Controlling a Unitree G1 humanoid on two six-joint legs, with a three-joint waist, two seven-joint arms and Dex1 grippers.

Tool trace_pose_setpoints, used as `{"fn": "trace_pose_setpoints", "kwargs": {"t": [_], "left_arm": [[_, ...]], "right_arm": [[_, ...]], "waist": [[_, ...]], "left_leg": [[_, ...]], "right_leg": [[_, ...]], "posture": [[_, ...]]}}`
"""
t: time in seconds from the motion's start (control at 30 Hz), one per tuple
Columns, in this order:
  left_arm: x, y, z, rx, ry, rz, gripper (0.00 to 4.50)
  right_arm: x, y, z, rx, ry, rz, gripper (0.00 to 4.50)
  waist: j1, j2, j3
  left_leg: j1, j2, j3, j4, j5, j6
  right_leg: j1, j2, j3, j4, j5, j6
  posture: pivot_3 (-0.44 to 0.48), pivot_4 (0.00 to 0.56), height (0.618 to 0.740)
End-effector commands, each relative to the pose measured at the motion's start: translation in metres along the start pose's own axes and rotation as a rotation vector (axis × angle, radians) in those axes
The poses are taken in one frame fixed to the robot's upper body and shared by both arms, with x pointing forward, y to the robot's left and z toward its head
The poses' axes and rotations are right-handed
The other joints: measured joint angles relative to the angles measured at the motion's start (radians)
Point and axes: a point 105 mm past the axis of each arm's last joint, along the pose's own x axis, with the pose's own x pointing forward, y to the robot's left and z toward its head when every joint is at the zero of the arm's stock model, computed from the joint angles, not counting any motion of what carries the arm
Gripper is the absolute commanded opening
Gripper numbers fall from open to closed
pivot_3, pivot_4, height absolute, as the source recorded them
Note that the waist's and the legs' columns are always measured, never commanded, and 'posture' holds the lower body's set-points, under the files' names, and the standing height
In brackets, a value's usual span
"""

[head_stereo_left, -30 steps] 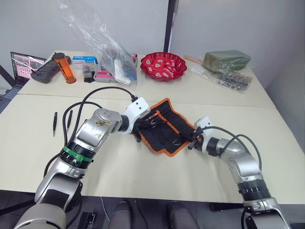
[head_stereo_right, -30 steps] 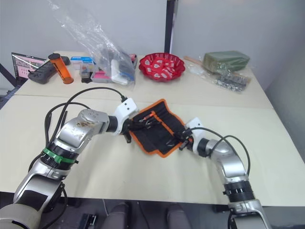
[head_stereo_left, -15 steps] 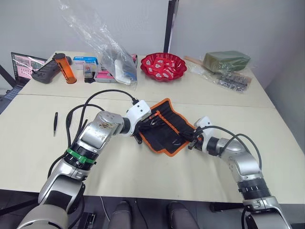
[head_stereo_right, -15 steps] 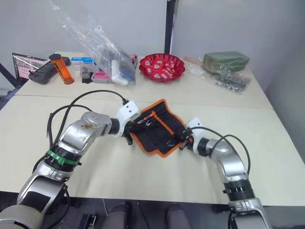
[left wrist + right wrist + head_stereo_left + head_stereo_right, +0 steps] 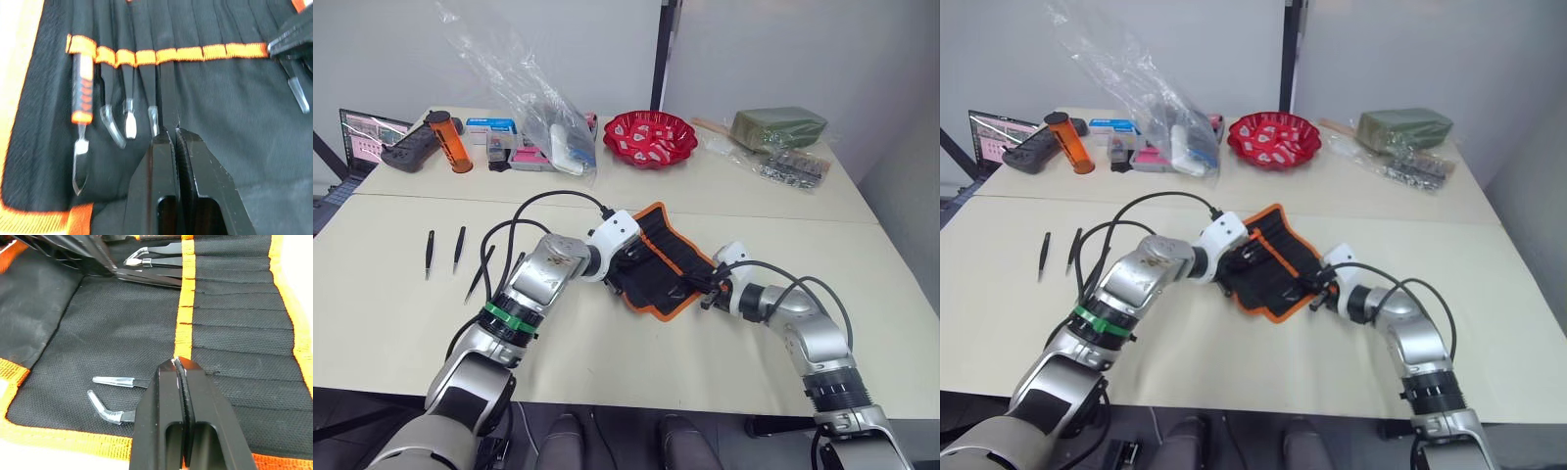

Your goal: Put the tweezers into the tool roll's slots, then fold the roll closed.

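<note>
Both tools (image 5: 175,133) (image 5: 177,363) pinched together over the roll (image 5: 666,257); four tweezers (image 5: 460,247) on table (image 5: 391,313)

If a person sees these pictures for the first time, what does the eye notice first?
First, the open tool roll with orange trim, in the middle of the table, with the left gripper and the right gripper on it from either side. Then the loose tweezers on the left, and the red bowl at the back.
</note>
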Motion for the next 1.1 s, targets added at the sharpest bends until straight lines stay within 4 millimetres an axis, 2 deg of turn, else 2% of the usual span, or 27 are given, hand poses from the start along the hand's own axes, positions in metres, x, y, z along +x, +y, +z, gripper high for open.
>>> {"fn": "trace_pose_setpoints", "kwargs": {"t": [0.03,0.2,0.73,0.9,1.07,1.1], "left_arm": [[0.001,0.005,0.016,0.069,-0.045,0.050,0.00],[0.017,0.010,0.018,0.191,-0.105,0.110,0.00],[0.038,0.008,0.011,0.123,-0.107,0.043,0.00],[0.040,0.008,0.009,0.109,-0.095,0.029,0.00],[0.033,0.011,0.008,0.030,-0.112,-0.014,0.00],[0.030,0.010,0.009,0.019,-0.124,-0.031,0.72]], "right_arm": [[-0.001,0.006,-0.025,0.041,0.097,0.020,0.03],[-0.001,0.005,-0.025,0.033,0.100,0.016,0.03],[0.000,0.005,-0.026,0.039,0.097,0.008,0.03],[0.001,0.006,-0.026,0.040,0.094,0.010,0.03],[0.001,0.005,-0.026,0.041,0.096,0.008,0.03],[0.001,0.005,-0.026,0.041,0.096,0.008,0.00]], "waist": [[-0.001,0.000,0.000],[0.001,0.000,0.000],[0.001,0.000,-0.001],[0.001,0.000,-0.001],[-0.001,0.000,-0.001],[-0.002,0.000,-0.001]], "left_leg": [[0.000,0.000,0.000,0.000,0.000,0.000],[0.000,0.000,0.000,0.000,0.000,0.000],[0.000,-0.001,0.000,0.001,0.000,0.000],[0.000,-0.001,0.000,0.001,0.000,0.000],[0.000,-0.001,0.000,0.001,0.000,0.000],[0.000,-0.001,0.000,0.001,0.000,0.000]], "right_leg": [[0.000,0.000,0.000,0.000,0.000,0.000],[0.000,0.000,0.000,0.000,0.000,0.000],[0.001,0.000,0.000,-0.001,0.001,0.001],[0.001,0.000,0.000,-0.001,0.001,0.001],[0.001,0.000,0.000,-0.001,0.001,0.001],[0.001,0.000,0.000,-0.001,0.001,0.001]], "posture": [[0.000,0.150,0.729],[0.000,0.150,0.729],[0.000,0.150,0.729],[0.000,0.150,0.729],[0.000,0.150,0.729],[0.000,0.150,0.729]]}}
